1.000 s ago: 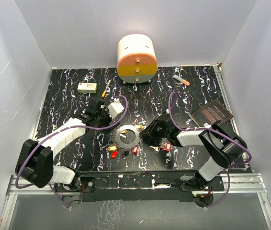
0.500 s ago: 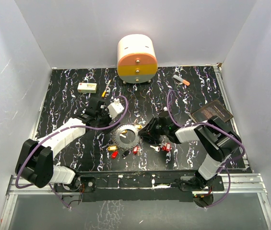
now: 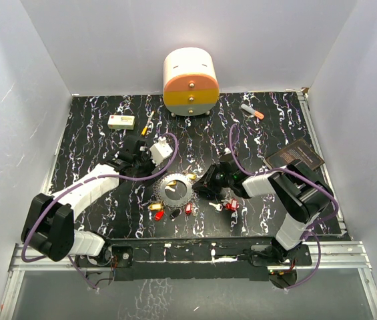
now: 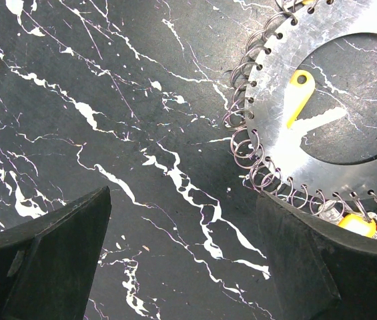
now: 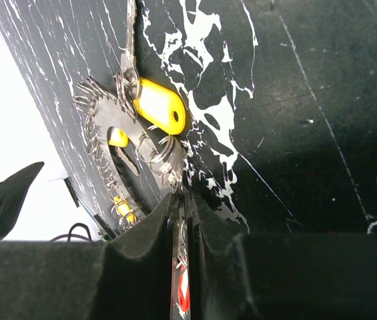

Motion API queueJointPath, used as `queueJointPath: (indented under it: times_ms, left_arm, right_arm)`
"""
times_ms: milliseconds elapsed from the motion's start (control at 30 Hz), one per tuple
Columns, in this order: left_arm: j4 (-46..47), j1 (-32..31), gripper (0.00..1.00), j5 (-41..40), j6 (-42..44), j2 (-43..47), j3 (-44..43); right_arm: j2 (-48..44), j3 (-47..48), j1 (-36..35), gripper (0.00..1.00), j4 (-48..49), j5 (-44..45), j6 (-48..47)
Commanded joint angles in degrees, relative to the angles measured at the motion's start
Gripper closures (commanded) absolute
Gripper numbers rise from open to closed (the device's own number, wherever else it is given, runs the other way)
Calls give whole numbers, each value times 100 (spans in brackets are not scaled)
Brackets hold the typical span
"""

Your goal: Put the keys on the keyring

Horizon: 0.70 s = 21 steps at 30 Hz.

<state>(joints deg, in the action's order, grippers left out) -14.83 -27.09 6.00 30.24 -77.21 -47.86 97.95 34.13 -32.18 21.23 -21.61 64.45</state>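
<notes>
While left fingers (image 4: 55, 260) gape beside the keyring (image 4: 271, 127), right fingers (image 5: 141, 247) pinch its rim.

A: Surface?
B: Black table (image 3: 95, 127), white marbling. Far edge, centre: small drawer chest (image 3: 190, 82). Far left: a white and yellow box (image 3: 121, 121). Far right: a pen (image 3: 252, 111). Right edge: a dark booklet (image 3: 295, 159)
A: Middle?
B: Flat metal ring (image 4: 271, 143), wire loops round its rim. Loose keys (image 3: 159, 215) with red and yellow heads just beside its near side

Keyring (image 4: 271, 127) partly beyond frame edge
</notes>
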Motion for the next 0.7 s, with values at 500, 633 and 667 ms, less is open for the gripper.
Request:
queueJointPath:
  times_ms: [500, 633, 667]
  left_arm:
    - [-985, 29, 13, 586, 39, 133, -1105]
    - [-1690, 11, 12, 991, 267, 161, -1852]
    - [-1773, 1, 11, 1093, 301, 170, -2012]
  right_arm:
    - [-1495, 205, -5, 92, -1446, -376, -423]
    - [-2397, 525, 0, 92, -2362, -109, -278]
    - [-2606, 559, -4, 92, -2462, -81, -162]
